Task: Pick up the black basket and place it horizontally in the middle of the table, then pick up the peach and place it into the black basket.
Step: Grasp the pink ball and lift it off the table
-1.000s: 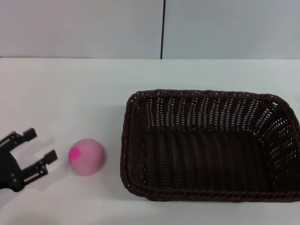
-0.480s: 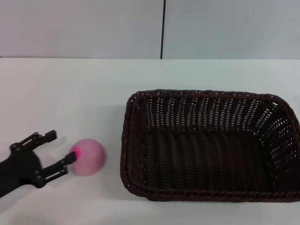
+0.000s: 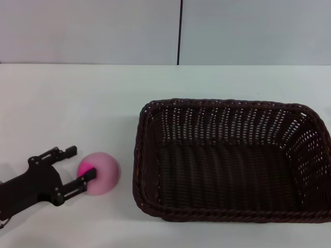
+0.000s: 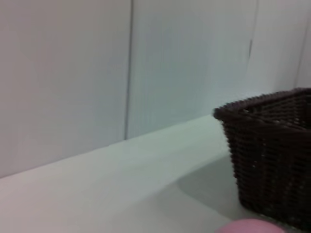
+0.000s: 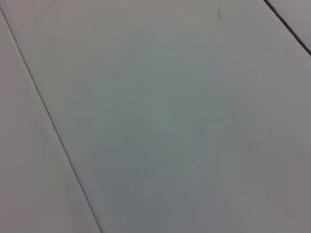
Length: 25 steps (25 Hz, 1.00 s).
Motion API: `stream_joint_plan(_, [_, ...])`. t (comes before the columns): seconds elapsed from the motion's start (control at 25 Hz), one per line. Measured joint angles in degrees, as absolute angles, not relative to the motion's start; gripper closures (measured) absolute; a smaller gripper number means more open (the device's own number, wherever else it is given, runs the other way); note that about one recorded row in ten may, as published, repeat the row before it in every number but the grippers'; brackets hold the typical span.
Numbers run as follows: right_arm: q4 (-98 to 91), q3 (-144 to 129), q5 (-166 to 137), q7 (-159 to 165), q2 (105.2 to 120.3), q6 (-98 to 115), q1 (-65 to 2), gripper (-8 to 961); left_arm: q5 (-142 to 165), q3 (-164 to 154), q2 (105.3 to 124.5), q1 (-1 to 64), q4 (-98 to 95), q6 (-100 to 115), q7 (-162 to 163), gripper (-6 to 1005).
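The black basket [image 3: 230, 160], a large dark woven wicker one, lies lengthwise on the white table [image 3: 77, 103] at the centre-right, empty. It also shows in the left wrist view [image 4: 269, 160]. The peach [image 3: 101, 173], pale pink with a magenta blotch, sits just left of the basket; its top edge shows in the left wrist view [image 4: 250, 227]. My left gripper [image 3: 80, 164] is open at the peach's left side, one finger [image 3: 85, 183] touching its front left, the other behind it. My right gripper is out of view.
A grey panelled wall [image 3: 181, 31] with a dark vertical seam stands behind the table. The right wrist view shows only wall panels [image 5: 155, 116].
My left gripper has moved right toward the peach, from well clear of it to having its open fingers at the peach's left side. The peach has shifted slightly right. The basket has not moved.
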<state>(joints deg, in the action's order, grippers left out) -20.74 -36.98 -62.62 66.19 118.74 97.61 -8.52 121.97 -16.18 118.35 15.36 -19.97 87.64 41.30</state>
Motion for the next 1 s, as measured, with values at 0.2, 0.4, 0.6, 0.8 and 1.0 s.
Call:
stream_joint_plan(0.2, [-20.2, -36.8, -62.6, 66.2, 118.69, 97.5, -8.5, 342, 122.0, -20.6, 118.31, 15.1, -20.8, 87.8, 40.1, 384])
stream_joint_plan(0.4, [-20.0, -36.8, -62.6, 66.1, 118.58, 97.4, -8.8, 342, 121.9, -21.5, 118.43, 14.7, -20.5, 87.8, 38.7, 487])
stream_joint_plan(0.6, [-19.9, -36.7, -62.6, 66.1, 118.56, 97.3, -8.9, 343, 121.5, -18.7, 118.35, 14.1, -20.4, 90.2, 37.8, 609])
stream_joint_plan(0.8, [-19.9, -36.7, -62.6, 66.1, 118.57, 97.2, -8.6, 343, 121.5, -16.0, 118.27, 14.0, -20.5, 91.7, 37.7, 701])
stream_joint_plan(1.0, [-19.9, -36.7, -62.6, 66.0, 118.54, 97.2, -8.5, 343, 121.4, -9.7, 117.97, 14.3, -21.5, 100.4, 37.7, 731])
